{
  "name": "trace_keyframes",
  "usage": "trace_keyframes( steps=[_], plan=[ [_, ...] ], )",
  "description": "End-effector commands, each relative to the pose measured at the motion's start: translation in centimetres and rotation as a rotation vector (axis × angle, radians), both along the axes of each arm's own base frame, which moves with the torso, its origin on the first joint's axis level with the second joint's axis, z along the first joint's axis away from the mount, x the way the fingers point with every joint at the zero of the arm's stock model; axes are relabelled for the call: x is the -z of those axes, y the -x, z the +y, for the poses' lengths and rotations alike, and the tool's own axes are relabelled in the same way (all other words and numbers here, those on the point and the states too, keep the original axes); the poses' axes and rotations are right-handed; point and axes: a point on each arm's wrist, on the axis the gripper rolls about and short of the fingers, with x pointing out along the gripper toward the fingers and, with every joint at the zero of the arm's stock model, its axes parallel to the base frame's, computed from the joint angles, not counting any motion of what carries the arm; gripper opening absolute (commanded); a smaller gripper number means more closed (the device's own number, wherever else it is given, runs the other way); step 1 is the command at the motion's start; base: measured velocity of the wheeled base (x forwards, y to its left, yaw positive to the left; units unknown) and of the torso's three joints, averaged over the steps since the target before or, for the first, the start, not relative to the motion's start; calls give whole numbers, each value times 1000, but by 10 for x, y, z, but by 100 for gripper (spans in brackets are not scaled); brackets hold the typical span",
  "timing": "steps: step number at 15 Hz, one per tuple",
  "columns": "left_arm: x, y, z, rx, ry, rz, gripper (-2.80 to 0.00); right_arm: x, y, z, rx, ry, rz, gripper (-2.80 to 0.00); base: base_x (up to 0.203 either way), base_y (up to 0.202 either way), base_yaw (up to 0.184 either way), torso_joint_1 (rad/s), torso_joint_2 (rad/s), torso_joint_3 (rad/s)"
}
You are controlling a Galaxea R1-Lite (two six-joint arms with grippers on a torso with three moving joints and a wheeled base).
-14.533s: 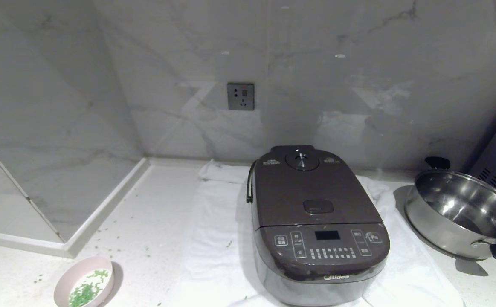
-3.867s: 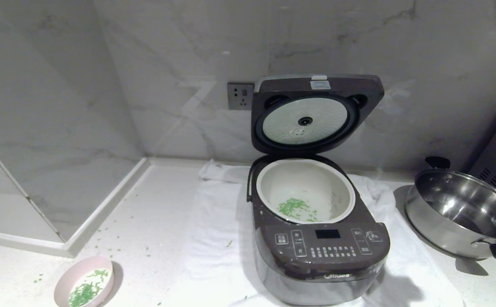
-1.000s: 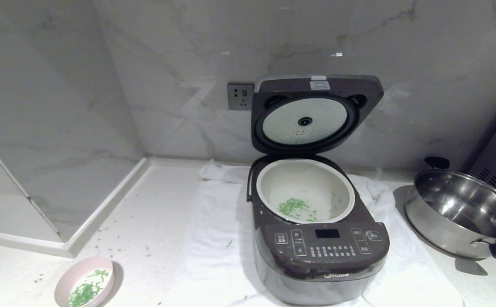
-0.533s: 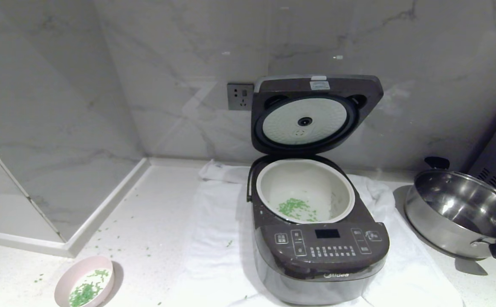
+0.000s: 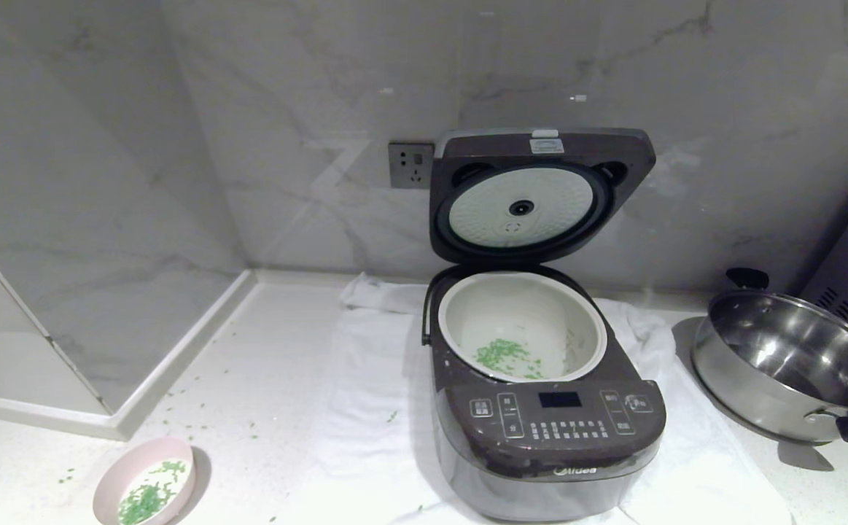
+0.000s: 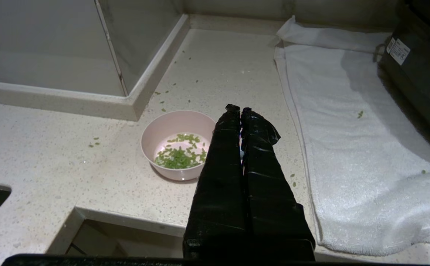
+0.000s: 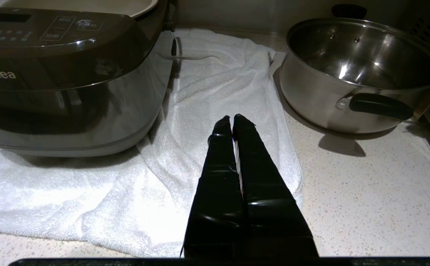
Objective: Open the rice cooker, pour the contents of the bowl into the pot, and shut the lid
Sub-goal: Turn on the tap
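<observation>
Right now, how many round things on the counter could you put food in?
3. The pink bowl sits at the counter's front left, the white pot sits inside the open rice cooker in the middle, and the steel pan is on the right.

Cool, dim light falls from above. The marble wall (image 5: 613, 87) carries faint reflections, and the steel pan (image 7: 359, 70) shows bright glints. The rice cooker (image 5: 547, 430) casts a soft shadow onto the white towel (image 5: 365, 408). Focus is sharp throughout.
</observation>
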Motion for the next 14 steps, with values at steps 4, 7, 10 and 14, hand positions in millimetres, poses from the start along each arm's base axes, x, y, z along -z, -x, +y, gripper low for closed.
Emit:
trace_keyframes(
  steps=[4,7,10,14],
  plan=[
    [0,0,0,1,2,-1,-280,0,0,0,2,-3,0,-280,-100,0,1,6,2,1],
    [0,0,0,1,2,-1,-280,-1,-1,0,23,-27,-19,-280,-201,0,-1,-8,0,3],
    [0,0,0,1,2,-1,-280,-1,-1,-1,23,-28,-23,-280,-195,0,-2,1,2,4],
    [0,0,0,-1,2,-1,-280,-1,-1,0,23,-28,-28,-280,-178,0,-2,1,2,3]
  ],
)
